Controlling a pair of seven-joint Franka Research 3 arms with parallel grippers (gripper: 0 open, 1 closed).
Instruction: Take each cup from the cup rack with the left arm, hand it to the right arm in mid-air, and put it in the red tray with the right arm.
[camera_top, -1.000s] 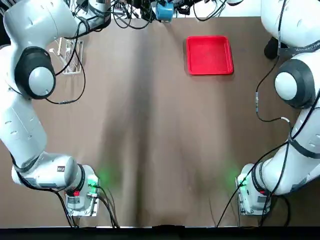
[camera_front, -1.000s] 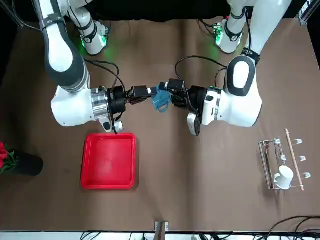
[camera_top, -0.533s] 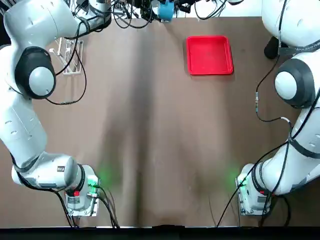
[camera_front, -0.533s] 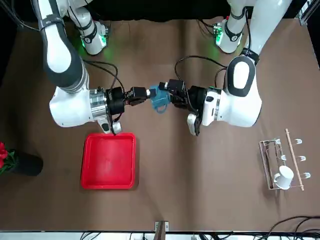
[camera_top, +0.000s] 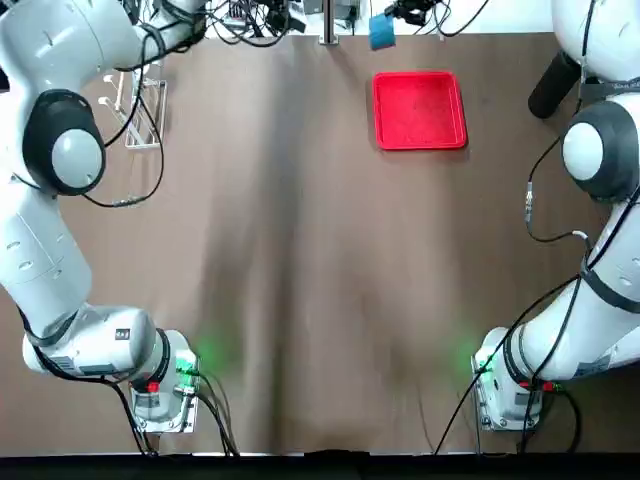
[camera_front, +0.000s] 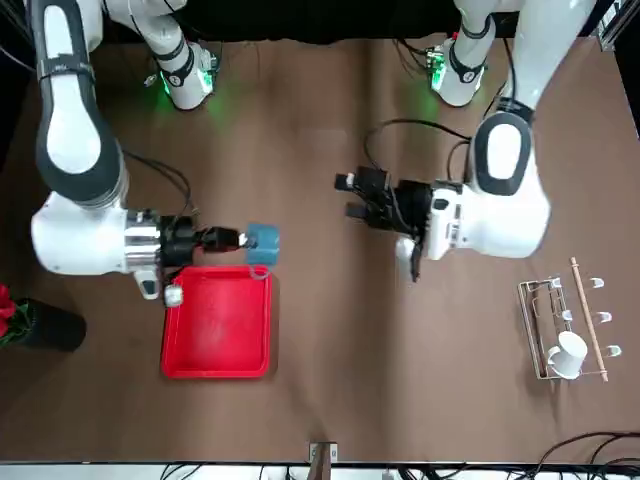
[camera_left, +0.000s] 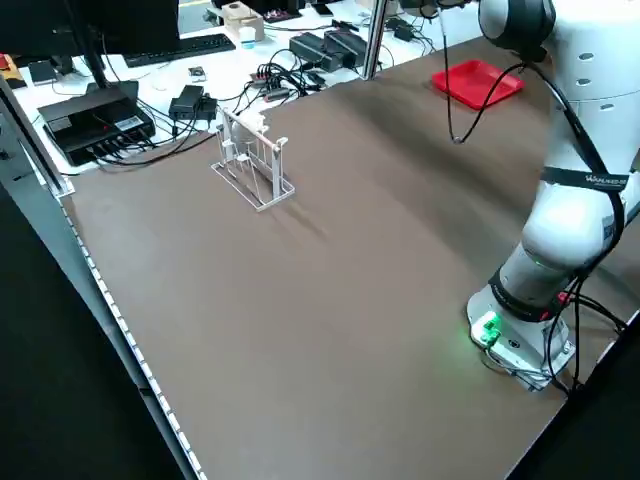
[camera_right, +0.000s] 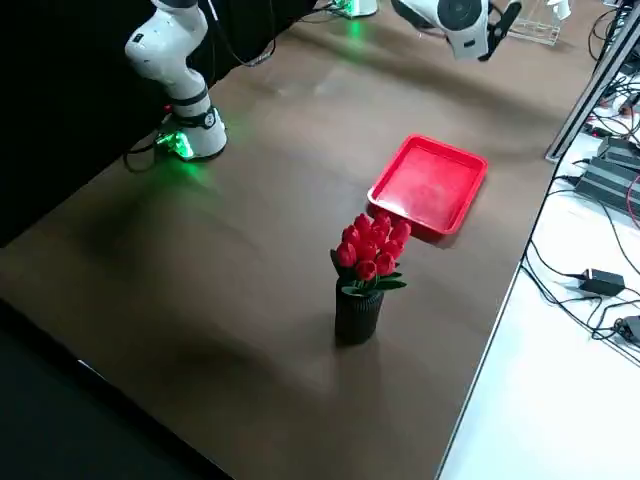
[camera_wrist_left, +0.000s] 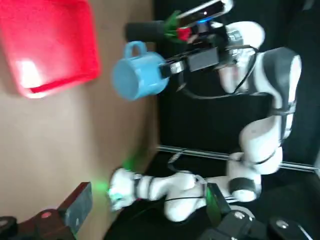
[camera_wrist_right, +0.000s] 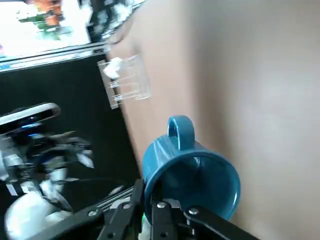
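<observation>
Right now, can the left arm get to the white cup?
Probably yes: the left gripper is open and holds nothing, and the white cup hangs on the rack with nothing seen between.

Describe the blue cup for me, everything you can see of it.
The blue cup is a smooth, glossy mug, ceramic-looking, with straight round sides, one looped handle and an open mouth showing no contents. The right gripper grips it at the rim. It hangs in the air, tipped on its side, away from the left gripper; the front view shows it by the red tray's corner.
</observation>
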